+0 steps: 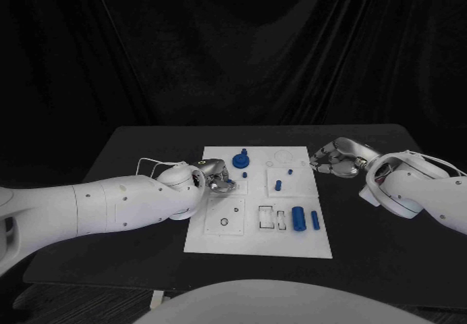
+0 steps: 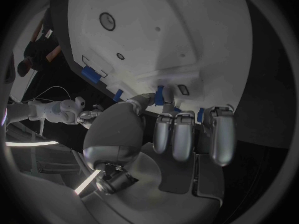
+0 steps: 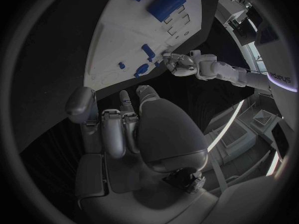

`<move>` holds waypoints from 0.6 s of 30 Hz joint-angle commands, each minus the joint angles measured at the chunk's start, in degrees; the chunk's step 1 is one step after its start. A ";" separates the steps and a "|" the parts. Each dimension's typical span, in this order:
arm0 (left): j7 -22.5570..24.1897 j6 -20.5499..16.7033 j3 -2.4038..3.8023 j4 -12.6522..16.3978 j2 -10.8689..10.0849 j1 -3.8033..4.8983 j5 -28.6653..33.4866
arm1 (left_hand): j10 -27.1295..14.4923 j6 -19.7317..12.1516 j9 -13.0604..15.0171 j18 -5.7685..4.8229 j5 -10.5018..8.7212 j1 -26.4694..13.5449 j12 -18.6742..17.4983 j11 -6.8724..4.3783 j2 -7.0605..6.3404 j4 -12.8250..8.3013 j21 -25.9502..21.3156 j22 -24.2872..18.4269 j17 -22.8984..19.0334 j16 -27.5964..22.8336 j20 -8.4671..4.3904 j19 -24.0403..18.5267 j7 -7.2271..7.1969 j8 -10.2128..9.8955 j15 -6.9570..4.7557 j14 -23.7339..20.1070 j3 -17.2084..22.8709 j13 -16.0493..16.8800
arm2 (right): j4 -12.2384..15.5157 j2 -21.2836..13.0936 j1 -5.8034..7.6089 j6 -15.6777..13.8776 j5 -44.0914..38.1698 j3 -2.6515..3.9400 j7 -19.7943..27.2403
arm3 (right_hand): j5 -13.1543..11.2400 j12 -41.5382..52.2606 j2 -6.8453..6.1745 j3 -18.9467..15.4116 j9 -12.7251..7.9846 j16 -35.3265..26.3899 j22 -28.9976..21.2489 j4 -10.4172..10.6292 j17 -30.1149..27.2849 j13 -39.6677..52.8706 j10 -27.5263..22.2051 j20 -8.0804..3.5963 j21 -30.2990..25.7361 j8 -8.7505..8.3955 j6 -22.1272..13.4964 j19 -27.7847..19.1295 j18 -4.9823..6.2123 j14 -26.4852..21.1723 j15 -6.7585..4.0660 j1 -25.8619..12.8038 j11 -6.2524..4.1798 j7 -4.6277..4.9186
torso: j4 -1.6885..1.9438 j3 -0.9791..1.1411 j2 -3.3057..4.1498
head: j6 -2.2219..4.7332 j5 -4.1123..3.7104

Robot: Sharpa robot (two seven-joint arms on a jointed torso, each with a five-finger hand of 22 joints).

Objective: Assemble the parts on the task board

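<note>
The white task board (image 1: 258,236) lies in the middle of the black table. A round blue part with a stem (image 1: 240,160) stands near its far left, with a small blue peg (image 1: 244,175) just below it. More blue parts stand mid-board (image 1: 279,184), and two blue cylinders (image 1: 299,219) lie at the near right. My left hand (image 1: 219,178) hovers at the board's left edge with its fingers curled in. In the left wrist view another small peg (image 2: 161,95) is held between the thumb and finger tips. My right hand (image 1: 334,159) hovers by the far right edge, fingers curled, holding nothing.
Empty rectangular slots (image 1: 268,217) and a round recess (image 1: 223,221) mark the board's near half. Bare black table (image 1: 146,155) runs along both sides of the board. A black curtain hangs behind the table.
</note>
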 commanded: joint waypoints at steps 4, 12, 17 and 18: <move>-0.18 1.36 -0.04 0.42 -0.17 -0.30 -0.10 | 6.15 0.21 -0.05 0.15 -0.47 0.14 -0.03 -0.41 0.65 -0.39 0.06 12.58 15.09 0.15 -0.46 1.66 -0.19 -0.20 -0.35 6.05 0.56 15.10 | 0.07 -0.02 -0.14 0.35 -0.27 0.04 -0.61 | 0.24 -0.24 -0.15 0.37 0.02 -0.26 6.54 0.09 9.89 13.14 4.34 -0.21 -0.40 0.04 0.02 -0.23 0.52 4.42 -0.26 0.52 -0.39 -0.16 | -0.03 -0.01 0.06 | 0.01 0.17; -0.65 1.96 -0.04 0.58 -0.36 -0.37 -0.10 | 6.15 0.36 -0.14 0.16 -0.44 0.18 -0.03 -0.43 0.86 -0.27 0.02 12.57 15.09 0.15 -0.48 1.64 -0.22 -0.24 -0.36 6.05 0.57 15.10 | 0.06 0.04 -0.18 0.47 -0.27 0.04 -0.71 | 0.24 -0.24 -0.15 0.37 0.02 -0.26 6.54 0.09 9.89 13.14 4.34 -0.21 -0.40 0.04 0.02 -0.23 0.52 4.42 -0.26 0.52 -0.39 -0.16 | 0.01 0.00 0.04 | 0.01 0.15; -1.14 2.15 -0.04 0.59 -0.34 -0.40 -0.10 | 6.15 0.81 -0.30 0.15 -0.48 -0.07 -0.03 -0.46 0.85 0.12 0.05 12.58 15.09 0.15 -0.52 1.67 -0.26 -0.25 -0.40 6.05 0.23 15.10 | 0.07 0.07 -0.21 0.57 -0.27 0.04 -0.78 | 0.24 -0.24 -0.15 0.37 0.02 -0.26 6.54 0.09 9.89 13.14 4.34 -0.21 -0.40 0.04 0.02 -0.23 0.52 4.42 -0.26 0.52 -0.39 -0.16 | 0.01 0.02 0.04 | 0.01 0.10; -1.23 2.20 -0.04 0.59 -0.35 -0.41 -0.10 | 6.15 0.94 -0.39 0.14 -0.70 -0.23 -0.03 -0.48 0.79 0.32 0.08 12.59 15.09 0.15 -0.54 1.68 -0.28 -0.30 -0.41 6.05 0.01 15.10 | 0.07 0.07 -0.21 0.59 -0.27 0.04 -0.79 | 0.24 -0.24 -0.15 0.37 0.02 -0.26 6.54 0.09 9.89 13.14 4.34 -0.21 -0.40 0.04 0.02 -0.23 0.52 4.42 -0.26 0.52 -0.39 -0.16 | 0.03 0.02 0.03 | 0.01 0.06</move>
